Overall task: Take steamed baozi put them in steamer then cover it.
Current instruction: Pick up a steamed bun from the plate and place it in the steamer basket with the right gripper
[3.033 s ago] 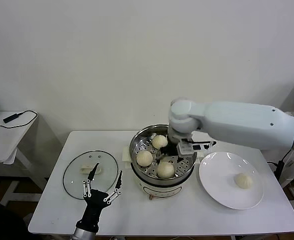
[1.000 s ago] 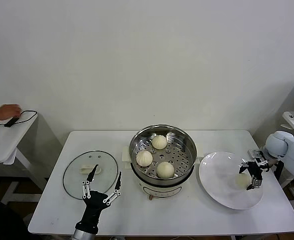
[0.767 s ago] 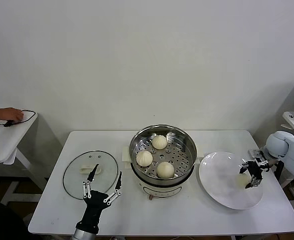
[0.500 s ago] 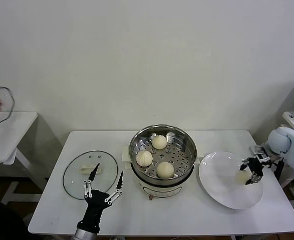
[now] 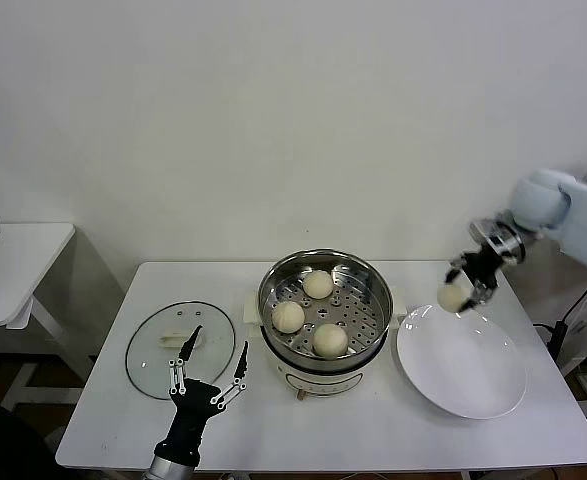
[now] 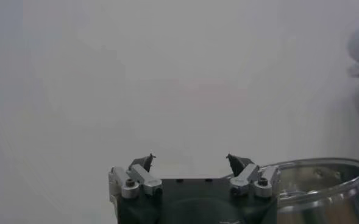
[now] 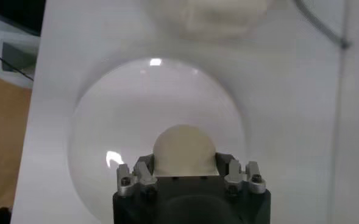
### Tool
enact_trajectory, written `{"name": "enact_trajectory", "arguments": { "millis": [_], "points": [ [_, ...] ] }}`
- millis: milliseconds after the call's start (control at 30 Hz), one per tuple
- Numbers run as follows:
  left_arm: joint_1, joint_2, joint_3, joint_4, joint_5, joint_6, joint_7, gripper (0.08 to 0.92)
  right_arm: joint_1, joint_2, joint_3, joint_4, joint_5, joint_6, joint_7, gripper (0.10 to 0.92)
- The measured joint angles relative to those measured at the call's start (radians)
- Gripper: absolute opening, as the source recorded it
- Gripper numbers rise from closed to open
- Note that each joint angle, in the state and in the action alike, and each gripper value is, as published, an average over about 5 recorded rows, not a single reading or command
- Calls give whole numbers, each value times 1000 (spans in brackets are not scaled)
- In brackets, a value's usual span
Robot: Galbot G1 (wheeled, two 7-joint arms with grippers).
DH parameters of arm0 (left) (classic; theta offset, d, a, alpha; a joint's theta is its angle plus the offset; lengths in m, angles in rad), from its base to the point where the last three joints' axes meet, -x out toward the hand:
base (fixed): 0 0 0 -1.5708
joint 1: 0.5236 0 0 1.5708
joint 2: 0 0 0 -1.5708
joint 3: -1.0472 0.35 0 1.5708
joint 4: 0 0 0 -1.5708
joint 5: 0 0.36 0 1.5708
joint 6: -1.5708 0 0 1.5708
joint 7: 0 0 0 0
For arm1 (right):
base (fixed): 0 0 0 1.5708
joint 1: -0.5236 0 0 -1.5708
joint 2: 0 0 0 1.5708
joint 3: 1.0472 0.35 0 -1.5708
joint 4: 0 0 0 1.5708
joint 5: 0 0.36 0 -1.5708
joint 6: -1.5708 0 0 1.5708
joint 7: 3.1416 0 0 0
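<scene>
Above the plate [image 5: 463, 365], the head and wrist views show the right claw [image 7: 183, 168] clamping a baozi [image 7: 183, 150].

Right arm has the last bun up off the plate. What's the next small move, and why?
Probably carry it left, over the round stainless-steel steamer. The right gripper, jaws shut on the cream-white round baozi, hangs above the flat white plate. Three buns fill the steamer's left side; its right side is bare. The left gripper waits by the clear glass lid.
</scene>
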Motion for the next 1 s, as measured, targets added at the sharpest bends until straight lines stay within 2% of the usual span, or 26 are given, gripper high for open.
{"name": "enact_trajectory", "arguments": {
  "millis": [400, 633, 1000],
  "points": [
    [-2, -6, -3, -8, -2, 1, -3, 823, 144, 217, -154, 61, 189, -99, 73, 671],
    [-2, -6, -14, -8, -5, 1, -4, 823, 115, 307, -185, 49, 217, -138, 116, 670],
    [-6, -6, -22, -2, -7, 3, -9, 823, 24, 361, -184, 9, 215, -159, 162, 668]
  ]
}}
